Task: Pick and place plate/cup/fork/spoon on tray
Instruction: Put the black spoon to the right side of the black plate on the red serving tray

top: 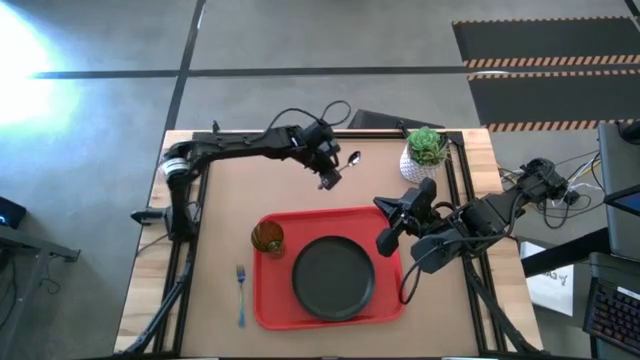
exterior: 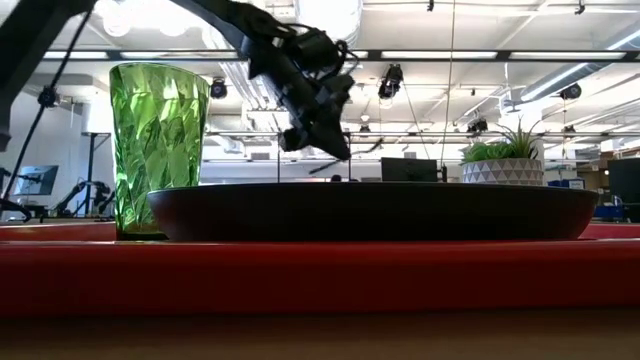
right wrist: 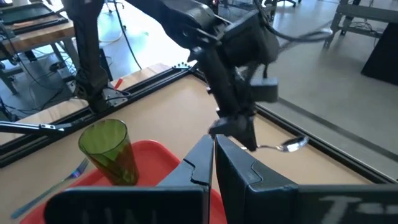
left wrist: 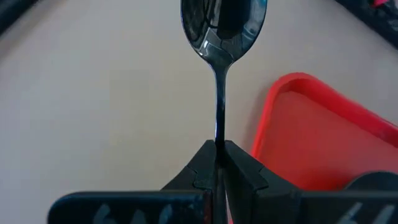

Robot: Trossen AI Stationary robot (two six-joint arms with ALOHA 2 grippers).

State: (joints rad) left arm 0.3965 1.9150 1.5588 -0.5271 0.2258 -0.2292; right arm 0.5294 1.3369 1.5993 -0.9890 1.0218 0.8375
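The red tray lies on the table's near middle. On it stand the black plate and, at its left far corner, the green cup, which also shows in the low view. The blue-handled fork lies on the table left of the tray. My left gripper is beyond the tray's far edge, shut on the dark spoon. My right gripper is shut and empty over the tray's right edge. My left gripper pinches the spoon's thin handle between its two fingertips, partway along its length. The fingers slant down from the table's left. The spoon sticks out beyond the fingertips toward the far right, its bowl about level and seemingly clear of the table.
A white pot with a green plant stands at the far right, close to the spoon's bowl. Black frame rails run along the table's left and right sides. Bare tabletop lies between the tray's far edge and my left gripper.
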